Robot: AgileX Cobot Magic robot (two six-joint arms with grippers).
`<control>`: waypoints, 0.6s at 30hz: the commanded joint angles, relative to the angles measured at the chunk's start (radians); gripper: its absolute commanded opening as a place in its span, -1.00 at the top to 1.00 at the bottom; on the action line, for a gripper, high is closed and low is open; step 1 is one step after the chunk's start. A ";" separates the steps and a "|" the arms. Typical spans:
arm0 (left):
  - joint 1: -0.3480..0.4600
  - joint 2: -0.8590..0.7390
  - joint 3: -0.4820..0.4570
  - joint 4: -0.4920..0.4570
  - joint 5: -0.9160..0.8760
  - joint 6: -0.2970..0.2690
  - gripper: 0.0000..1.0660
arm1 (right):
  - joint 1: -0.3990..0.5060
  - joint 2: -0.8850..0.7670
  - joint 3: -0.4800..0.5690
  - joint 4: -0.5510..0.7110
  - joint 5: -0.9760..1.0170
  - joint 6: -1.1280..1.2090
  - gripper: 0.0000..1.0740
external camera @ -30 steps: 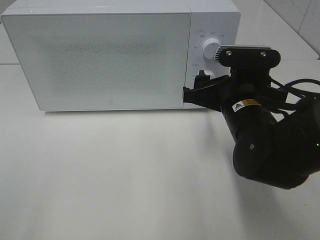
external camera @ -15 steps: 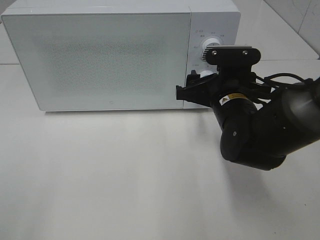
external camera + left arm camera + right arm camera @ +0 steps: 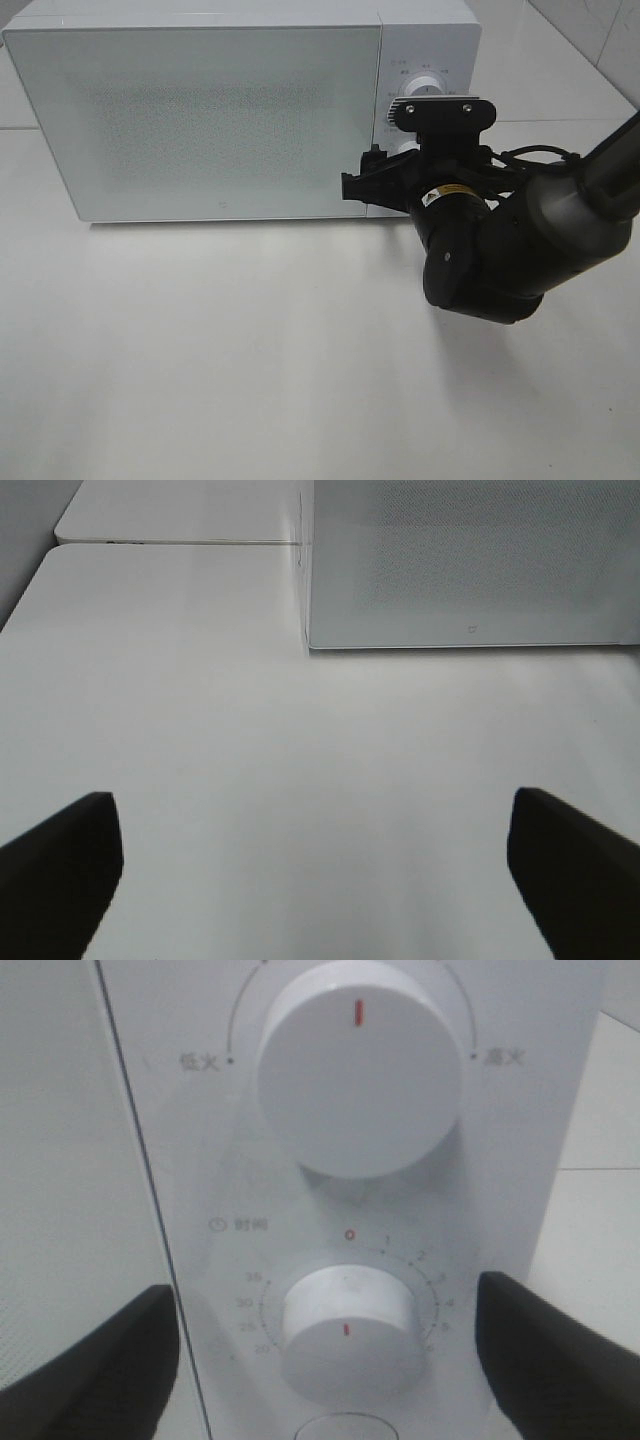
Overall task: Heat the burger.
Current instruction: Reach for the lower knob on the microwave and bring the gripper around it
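The right pincer (image 3: 330, 1360) was held wide, with the timer knob (image 3: 345, 1335) of the shut microwave (image 3: 200, 120) framed straight ahead between its fingers; the left pincer (image 3: 320, 880), also wide, was seen well apart; the burger was nowhere seen, presumably shut inside.

Reads white all over the microwave (image 3: 430, 40), with a fine grey speckle of dots across its door (image 3: 200, 120). White again on the upper knob (image 3: 358, 1080) and the lower knob (image 3: 348, 1335), each with a short red line (grey print around them, one orange zero). Plain off-white on the table (image 3: 250, 380). Black on the right arm (image 3: 500, 250), bar a small yellow label (image 3: 441, 194); black too on the left gripper (image 3: 310, 810) fingers (image 3: 60, 870).
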 commanded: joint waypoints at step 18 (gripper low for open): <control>-0.002 -0.021 0.004 -0.006 -0.009 0.001 -0.92 | -0.037 0.030 -0.036 -0.013 -0.071 0.049 -0.42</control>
